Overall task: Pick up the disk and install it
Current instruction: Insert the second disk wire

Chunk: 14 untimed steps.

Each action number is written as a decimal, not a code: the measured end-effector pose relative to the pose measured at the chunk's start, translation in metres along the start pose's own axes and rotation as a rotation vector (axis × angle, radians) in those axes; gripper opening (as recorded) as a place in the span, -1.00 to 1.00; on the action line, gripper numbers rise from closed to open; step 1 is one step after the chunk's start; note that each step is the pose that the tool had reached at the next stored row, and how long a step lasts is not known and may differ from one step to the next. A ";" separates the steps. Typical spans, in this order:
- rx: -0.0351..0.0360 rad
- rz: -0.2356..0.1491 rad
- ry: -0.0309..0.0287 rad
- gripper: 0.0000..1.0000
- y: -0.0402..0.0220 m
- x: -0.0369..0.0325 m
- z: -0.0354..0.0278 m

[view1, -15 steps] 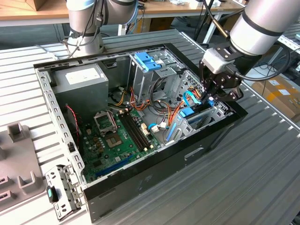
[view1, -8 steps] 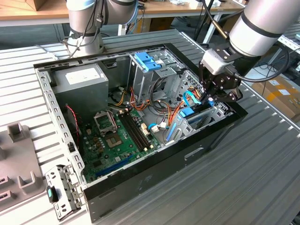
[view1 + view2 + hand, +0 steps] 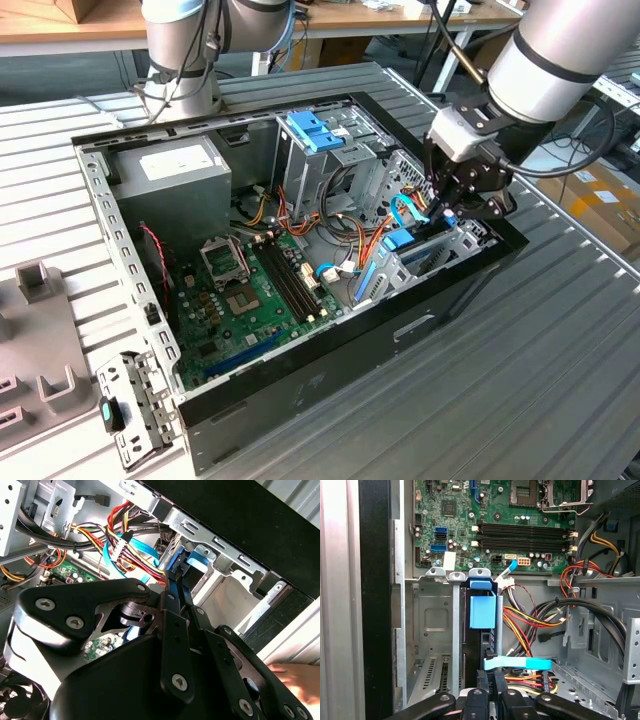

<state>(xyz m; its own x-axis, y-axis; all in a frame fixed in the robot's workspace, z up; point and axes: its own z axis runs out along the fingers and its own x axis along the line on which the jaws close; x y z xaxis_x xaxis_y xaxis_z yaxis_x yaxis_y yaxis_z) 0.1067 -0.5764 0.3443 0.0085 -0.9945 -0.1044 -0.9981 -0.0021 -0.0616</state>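
Observation:
The disk (image 3: 482,611) stands on edge in a metal bay at the front corner of the open computer case (image 3: 330,345). I see it edge-on, with its light-blue caddy rail facing the camera. In the exterior view the caddy (image 3: 399,240) shows low in the bay at the view's right. My gripper (image 3: 447,214) reaches down into that bay from above. In both wrist views the black fingers (image 3: 169,597) sit close together, pinching the disk's blue edge (image 3: 179,562). In the first wrist view the gripper (image 3: 491,672) closes on the dark end of the disk.
A grey drive cage with a blue latch (image 3: 315,130) and a power-supply box (image 3: 180,165) stand at the back. The motherboard (image 3: 250,290) covers part of the floor. Coloured cables (image 3: 530,620) and a light-blue flat cable (image 3: 520,664) crowd the bay. A hand (image 3: 300,680) is outside the case.

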 end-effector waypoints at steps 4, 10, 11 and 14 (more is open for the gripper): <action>-0.0001 0.000 -0.0001 -0.67 0.0001 0.0002 0.0020; -0.0005 0.000 0.0000 -0.67 0.0003 0.0004 0.0040; -0.0005 0.000 0.0002 -0.67 0.0003 0.0004 0.0042; -0.0005 0.000 0.0002 -0.67 0.0003 0.0005 0.0044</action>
<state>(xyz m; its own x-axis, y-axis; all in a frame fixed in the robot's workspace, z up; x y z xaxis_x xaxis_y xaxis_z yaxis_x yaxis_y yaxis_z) 0.1067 -0.5764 0.3399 0.0084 -0.9945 -0.1042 -0.9981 -0.0020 -0.0611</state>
